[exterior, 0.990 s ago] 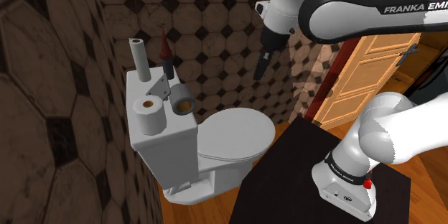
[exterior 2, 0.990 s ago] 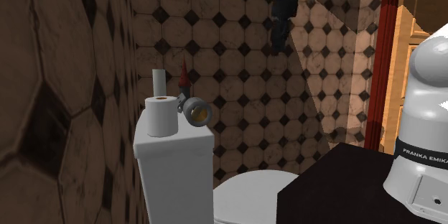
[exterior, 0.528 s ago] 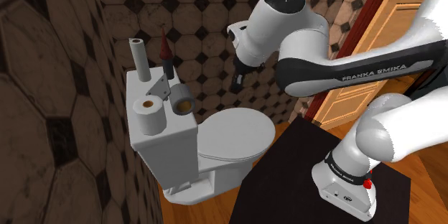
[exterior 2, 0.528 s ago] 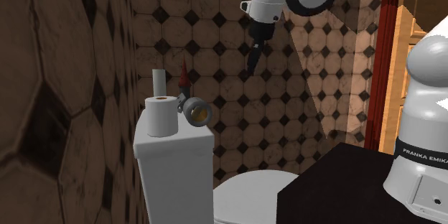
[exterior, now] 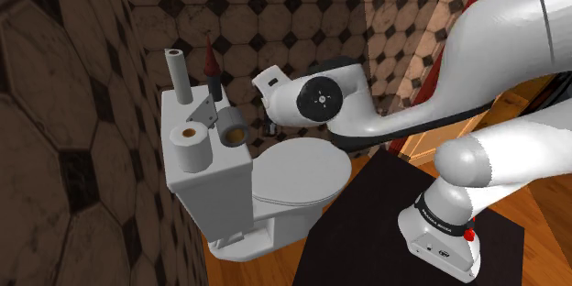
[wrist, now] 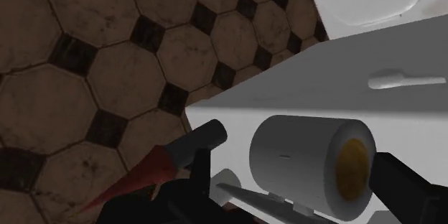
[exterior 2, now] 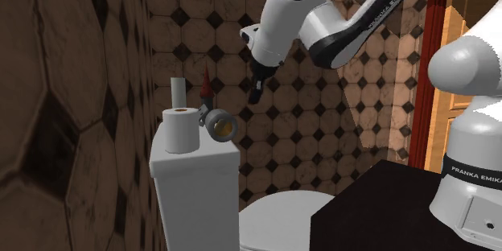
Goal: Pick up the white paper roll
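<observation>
Gripper (exterior 2: 256, 94) jaws released, fingers apart. Lying roll (wrist: 305, 161) ahead, in line with gap, untouched. Bottle (wrist: 143, 176) outside one finger. Tank (wrist: 287, 97) beyond roll.

The room is dim overall. In the shoulder view the tiled wall (exterior: 55, 101) at nine o'clock sits in deep brown gloom, while a warm patch of light falls on the tiles at one o'clock. In the second exterior view the same glow brightens the wall at three o'clock, beside the red door frame (exterior 2: 441, 8). The white toilet tank (exterior: 220, 192) and the arm (exterior: 367, 115) catch soft, even light. The stand's top (exterior: 367, 229) at five o'clock is nearly black. In the wrist view a grey shadow band crosses the tank, and the lying paper roll (wrist: 294, 154) is shaded grey. Edges are crisp throughout.
</observation>
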Tool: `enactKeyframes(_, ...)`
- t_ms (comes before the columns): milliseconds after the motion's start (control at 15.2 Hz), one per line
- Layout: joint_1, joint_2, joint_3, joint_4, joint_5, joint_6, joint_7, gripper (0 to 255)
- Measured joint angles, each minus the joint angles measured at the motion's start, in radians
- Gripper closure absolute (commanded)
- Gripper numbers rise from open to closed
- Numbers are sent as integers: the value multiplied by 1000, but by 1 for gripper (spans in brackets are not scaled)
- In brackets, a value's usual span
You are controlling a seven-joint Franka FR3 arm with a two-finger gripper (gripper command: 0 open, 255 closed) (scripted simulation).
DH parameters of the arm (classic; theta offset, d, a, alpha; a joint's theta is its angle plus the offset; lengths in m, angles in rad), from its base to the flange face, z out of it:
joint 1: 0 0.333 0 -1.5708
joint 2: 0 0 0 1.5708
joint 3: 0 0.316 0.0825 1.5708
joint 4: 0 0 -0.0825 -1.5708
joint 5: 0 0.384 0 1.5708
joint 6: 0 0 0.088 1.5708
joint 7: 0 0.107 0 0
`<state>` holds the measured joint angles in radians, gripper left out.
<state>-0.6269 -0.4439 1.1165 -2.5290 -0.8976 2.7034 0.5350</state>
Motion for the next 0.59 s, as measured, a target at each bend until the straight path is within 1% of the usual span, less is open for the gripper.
enactKeyframes(132, -221, -26, 223, 63, -173, 35, 154, 0)
enactKeyframes(264, -368, -118, 375, 118, -284, 76, 275, 0)
enactKeyframes(330, -430, -184, 431, 143, -337, 110, 341, 0)
enactKeyframes(396, -502, -260, 489, 180, -390, 149, 413, 0)
enactKeyframes(462, -544, -312, 530, 205, -415, 169, 459, 0)
enactKeyframes(594, -583, -369, 567, 224, -443, 195, 518, 0)
